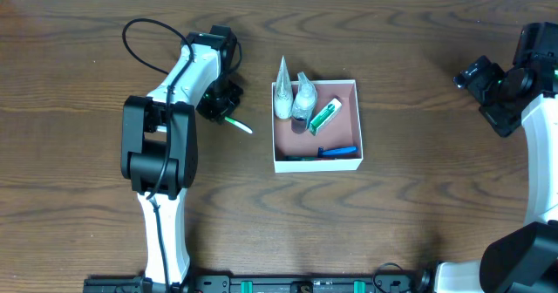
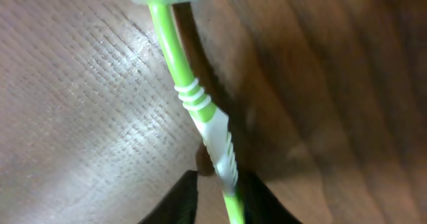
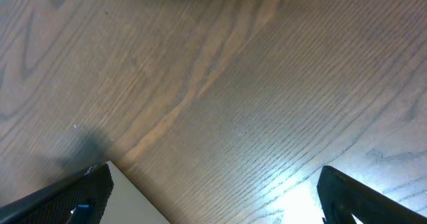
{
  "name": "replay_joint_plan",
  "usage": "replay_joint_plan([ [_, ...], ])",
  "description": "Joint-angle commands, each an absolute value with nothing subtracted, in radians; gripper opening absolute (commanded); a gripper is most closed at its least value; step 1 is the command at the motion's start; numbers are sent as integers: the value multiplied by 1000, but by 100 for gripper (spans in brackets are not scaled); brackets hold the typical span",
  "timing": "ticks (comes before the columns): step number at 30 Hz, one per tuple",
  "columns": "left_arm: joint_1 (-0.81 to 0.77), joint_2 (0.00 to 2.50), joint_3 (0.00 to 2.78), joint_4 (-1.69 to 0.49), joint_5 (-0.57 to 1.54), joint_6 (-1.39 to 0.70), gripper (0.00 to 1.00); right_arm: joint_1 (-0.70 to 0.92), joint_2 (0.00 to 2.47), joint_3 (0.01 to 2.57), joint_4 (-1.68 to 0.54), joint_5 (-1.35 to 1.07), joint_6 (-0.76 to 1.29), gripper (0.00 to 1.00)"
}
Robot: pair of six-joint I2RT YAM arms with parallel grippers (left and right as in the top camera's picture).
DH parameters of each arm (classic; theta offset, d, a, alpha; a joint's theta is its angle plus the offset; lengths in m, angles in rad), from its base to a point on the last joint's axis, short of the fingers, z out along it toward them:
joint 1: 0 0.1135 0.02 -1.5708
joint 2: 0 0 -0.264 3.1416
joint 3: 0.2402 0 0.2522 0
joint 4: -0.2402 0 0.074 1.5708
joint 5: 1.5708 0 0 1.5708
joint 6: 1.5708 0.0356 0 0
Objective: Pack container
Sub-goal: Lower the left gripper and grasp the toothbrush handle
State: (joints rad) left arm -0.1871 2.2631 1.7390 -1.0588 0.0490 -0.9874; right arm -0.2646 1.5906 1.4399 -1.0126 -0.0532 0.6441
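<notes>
The container (image 1: 318, 164) is a shallow white-walled square box with a pinkish-brown inside, at the table's middle. It holds two white tubes (image 1: 293, 99), a green-and-white toothpaste tube (image 1: 323, 116) and a blue item (image 1: 338, 151). My left gripper (image 1: 221, 101) is left of the container and closing on a green-and-white toothbrush (image 1: 238, 123). In the left wrist view the fingers (image 2: 220, 179) are either side of its handle (image 2: 190, 94), with the head pointing away over the wood. My right gripper (image 1: 485, 97) is open and empty at the far right, and its fingers show wide apart in the right wrist view (image 3: 213, 174).
The table (image 1: 418, 197) is dark brown wood. The left arm's white-and-black body (image 1: 161, 145) runs along the left side with a black cable loop (image 1: 139, 40). A white flat corner (image 3: 137, 201) shows low in the right wrist view; I cannot tell what it is.
</notes>
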Motion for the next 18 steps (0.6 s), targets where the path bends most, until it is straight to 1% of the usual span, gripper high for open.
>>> replay_joint_plan([
  [1,-187,2283,1720,-1056,15,-976,13,-268,1596,1450,-1013,-57,657,99],
  [2,-187,2283,1720,-1056,6,-976,10,-268,1596,1450,-1013,-57,657,99],
  [5,-187,2283,1720,-1057,-10,-976,8,-268,1596,1450,-1013,-56,657,99],
  [13,-186,2276,1724,-1038,-11,-878,7,-268,1596,1450,-1013,-57,657,99],
  [18,-186,2257,1756,-1042,-11,-781,7,-268,1596,1450,-1013,-57,657,99],
])
